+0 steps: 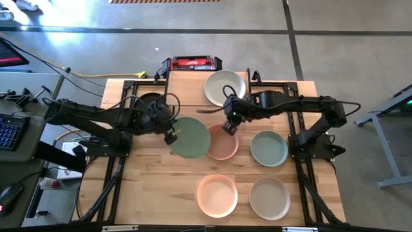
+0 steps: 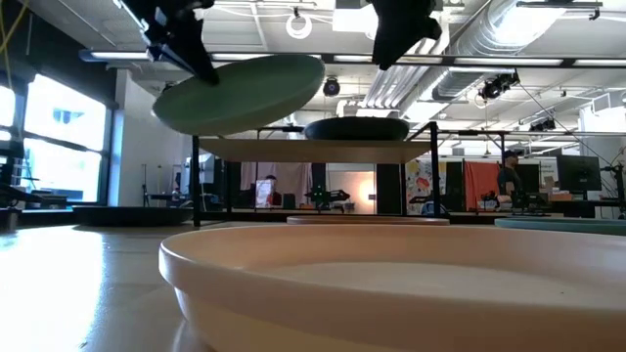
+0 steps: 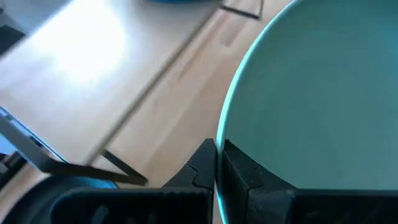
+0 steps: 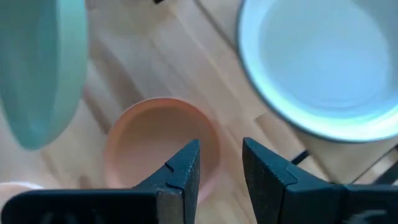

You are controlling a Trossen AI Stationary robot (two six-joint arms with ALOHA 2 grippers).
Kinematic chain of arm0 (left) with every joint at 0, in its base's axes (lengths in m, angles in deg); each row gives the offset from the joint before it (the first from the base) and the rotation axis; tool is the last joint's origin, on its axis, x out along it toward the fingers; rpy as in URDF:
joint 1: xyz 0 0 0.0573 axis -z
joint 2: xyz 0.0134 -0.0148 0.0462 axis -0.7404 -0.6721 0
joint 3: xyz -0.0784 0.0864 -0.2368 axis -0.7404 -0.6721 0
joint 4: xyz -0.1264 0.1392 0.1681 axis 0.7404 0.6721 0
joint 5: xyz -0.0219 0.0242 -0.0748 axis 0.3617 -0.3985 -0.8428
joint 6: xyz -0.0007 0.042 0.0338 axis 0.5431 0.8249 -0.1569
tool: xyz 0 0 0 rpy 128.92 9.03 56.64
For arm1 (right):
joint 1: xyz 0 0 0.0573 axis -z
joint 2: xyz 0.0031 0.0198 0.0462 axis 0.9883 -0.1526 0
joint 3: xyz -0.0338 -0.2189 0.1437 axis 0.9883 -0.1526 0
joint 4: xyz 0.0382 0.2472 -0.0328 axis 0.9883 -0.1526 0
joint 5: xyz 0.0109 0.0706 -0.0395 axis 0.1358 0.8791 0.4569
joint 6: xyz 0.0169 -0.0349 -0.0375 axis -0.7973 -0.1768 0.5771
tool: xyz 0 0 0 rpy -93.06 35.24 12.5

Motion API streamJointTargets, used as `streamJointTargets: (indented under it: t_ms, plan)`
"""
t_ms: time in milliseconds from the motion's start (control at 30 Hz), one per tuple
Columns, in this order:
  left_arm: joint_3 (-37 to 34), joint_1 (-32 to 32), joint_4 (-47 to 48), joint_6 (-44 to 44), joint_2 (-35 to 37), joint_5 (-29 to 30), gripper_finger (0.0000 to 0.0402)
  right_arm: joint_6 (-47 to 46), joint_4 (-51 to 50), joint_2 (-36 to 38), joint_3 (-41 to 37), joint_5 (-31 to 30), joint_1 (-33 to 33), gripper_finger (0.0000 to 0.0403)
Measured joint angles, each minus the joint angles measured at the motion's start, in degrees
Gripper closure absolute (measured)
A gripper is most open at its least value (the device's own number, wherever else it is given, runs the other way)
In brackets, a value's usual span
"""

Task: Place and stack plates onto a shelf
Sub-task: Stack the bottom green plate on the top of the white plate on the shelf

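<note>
My left gripper [image 1: 171, 135] is shut on a pale green plate [image 1: 190, 137], which hangs in the air near the table's middle and shows in the low view [image 2: 240, 93] beside the shelf top [image 2: 293, 149]. My right gripper [image 1: 230, 127] stands open and empty above a peach-pink plate [image 1: 222, 144] that rests flat on the table; the right wrist view shows this plate [image 4: 161, 143] below the fingers. A cream-white plate [image 1: 225, 87] lies on the wooden shelf [image 1: 187, 90] at the far centre. My left gripper pinches the green plate's rim [image 3: 219, 140] between its two fingers, one on the inner face and one on the outer. The fingers come from the table's left, slanting down. The plate is lifted clear and tilted, its free side [image 2: 313, 66] higher.
A black plate [image 1: 151, 103] lies left of the shelf under my left arm. A pale green plate [image 1: 269, 148], a peach-pink plate [image 1: 217, 195] and a beige plate [image 1: 269, 198] lie on the table's right and near parts. A red-and-black device [image 1: 193, 63] sits behind the shelf.
</note>
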Motion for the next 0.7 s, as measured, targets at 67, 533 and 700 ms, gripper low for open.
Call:
streamJointTargets:
  t_ms: [67, 533, 700]
  plan:
    - [1.01, -1.75, -0.02, 1.02, 0.00, 0.04, 0.0401, 1.42, 0.02, 0.00, 0.01, -0.12, 1.38, 0.0304]
    - [5.41, -11.27, -0.03, 0.39, 0.02, 2.93, 0.0401, 14.80, 6.39, 0.00, 0.01, 2.21, 9.05, 0.0304]
    - [6.77, -12.83, -0.07, 0.35, 0.02, 3.00, 0.0401, 19.73, 6.51, 0.00, 0.00, 2.31, 11.20, 0.0304]
